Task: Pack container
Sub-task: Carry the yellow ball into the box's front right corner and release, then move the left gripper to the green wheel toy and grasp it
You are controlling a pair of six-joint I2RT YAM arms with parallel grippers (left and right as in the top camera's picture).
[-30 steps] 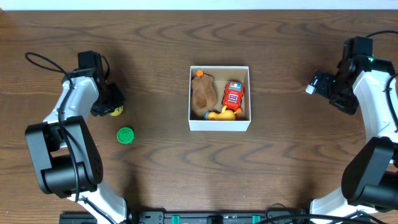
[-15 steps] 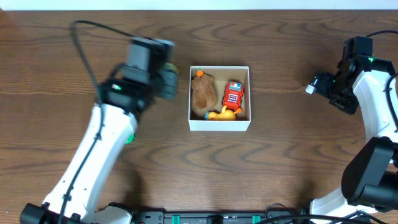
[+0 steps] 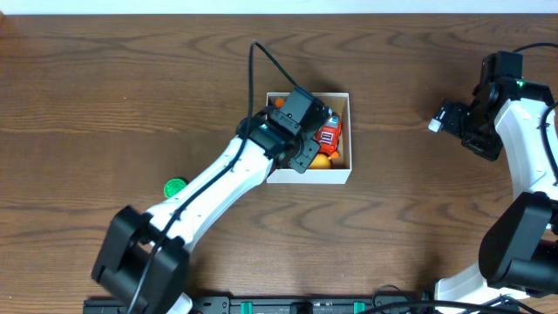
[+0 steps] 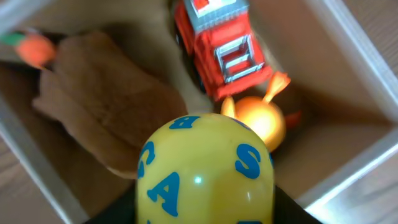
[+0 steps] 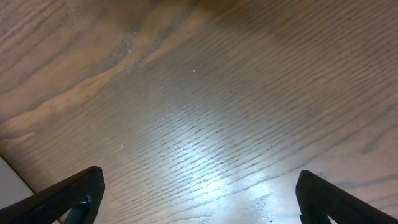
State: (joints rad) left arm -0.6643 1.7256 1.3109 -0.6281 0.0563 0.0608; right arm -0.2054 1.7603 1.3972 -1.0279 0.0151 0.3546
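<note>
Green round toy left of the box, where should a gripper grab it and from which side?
Probably come from straight above and close on the green toy across its outer edge. From overhead it looks round, so any opposite sides should do, and it lies alone on the table, no other toy beside it.

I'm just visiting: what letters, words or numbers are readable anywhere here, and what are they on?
"B": blue, near the top of the yellow ball.
"S": blue, on the ball's right side.
"A": blue, on its lower left.
A fourth blue mark on its left edge curves out of sight and is unreadable.
The red truck in the container bears a sticker with no readable words.
Nothing else carries text.
</note>
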